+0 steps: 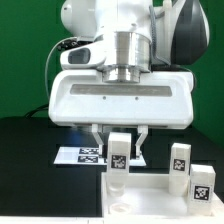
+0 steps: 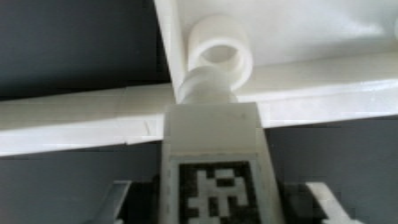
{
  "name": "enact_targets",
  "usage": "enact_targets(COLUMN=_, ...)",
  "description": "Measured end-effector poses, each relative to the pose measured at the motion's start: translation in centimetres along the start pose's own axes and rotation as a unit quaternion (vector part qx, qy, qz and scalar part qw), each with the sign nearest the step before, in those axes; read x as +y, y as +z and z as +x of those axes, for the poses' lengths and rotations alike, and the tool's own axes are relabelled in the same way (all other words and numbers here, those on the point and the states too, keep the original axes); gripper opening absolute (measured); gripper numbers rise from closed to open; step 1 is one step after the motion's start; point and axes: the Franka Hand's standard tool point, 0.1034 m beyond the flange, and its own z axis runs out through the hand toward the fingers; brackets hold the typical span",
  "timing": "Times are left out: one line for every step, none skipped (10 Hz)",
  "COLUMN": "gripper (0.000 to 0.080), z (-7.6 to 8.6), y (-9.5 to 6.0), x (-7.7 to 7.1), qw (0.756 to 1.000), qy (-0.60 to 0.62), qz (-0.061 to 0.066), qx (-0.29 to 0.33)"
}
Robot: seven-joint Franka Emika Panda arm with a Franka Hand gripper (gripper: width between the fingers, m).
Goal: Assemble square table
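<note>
A white leg (image 1: 119, 152) with a marker tag hangs upright between the fingers of my gripper (image 1: 120, 140), at the near left corner of the white square tabletop (image 1: 150, 205). In the wrist view the same leg (image 2: 215, 150) runs away from the gripper (image 2: 217, 205), its rounded end over the tabletop's corner rim (image 2: 89, 125). The jaws are shut on the leg, dark pads against both its sides. Whether the leg's lower end touches the tabletop I cannot tell. Two more tagged legs (image 1: 180, 160) (image 1: 202, 185) stand on the tabletop at the exterior view's right.
The marker board (image 1: 85, 155) lies flat on the black table behind the tabletop, at the exterior view's left of the gripper. A green backdrop closes the scene behind the arm.
</note>
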Motion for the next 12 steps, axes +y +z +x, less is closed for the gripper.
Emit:
enact_targets(gripper=0.0282, z=-0.1, y=0.4, x=-0.3, qw=1.000, qy=0.001, qz=0.000, qx=-0.001)
enact_targets(gripper=0.0282, z=-0.3, y=0.9, x=-0.5, qw=1.000, qy=0.000, qz=-0.001, qx=-0.004)
enact_targets(gripper=0.0282, z=-0.4, y=1.3, x=-0.3, qw=1.000, qy=-0.001, qz=-0.003, qx=-0.003)
enact_targets(gripper=0.0282, z=-0.3, y=1.4, x=-0.3, qw=1.000, qy=-0.002, qz=-0.006, qx=0.002)
enact_targets(gripper=0.0282, z=-0.4, y=1.6, x=-0.1, qw=1.000, qy=-0.002, qz=-0.007, qx=0.004)
enact_targets(gripper=0.0282, z=-0.5, y=1.8, x=0.0, qw=1.000, qy=-0.002, qz=-0.008, qx=0.002)
enact_targets(gripper=0.0282, z=-0.6, y=2.0, x=0.0, qw=1.000, qy=-0.002, qz=-0.010, qx=0.004)
enact_targets(gripper=0.0282, z=-0.8, y=2.2, x=0.0, qw=1.000, qy=-0.005, qz=-0.014, qx=0.011)
enact_targets(gripper=0.0282, z=-0.8, y=2.3, x=0.0, qw=1.000, qy=-0.007, qz=-0.017, qx=0.025)
enact_targets(gripper=0.0282, z=-0.9, y=2.2, x=0.1, qw=0.999, qy=-0.008, qz=-0.020, qx=0.034)
enact_targets(gripper=0.0282, z=-1.0, y=2.2, x=0.1, qw=0.999, qy=-0.009, qz=-0.022, qx=0.042)
enact_targets(gripper=0.0282, z=-1.0, y=2.2, x=0.1, qw=0.999, qy=-0.010, qz=-0.023, qx=0.045)
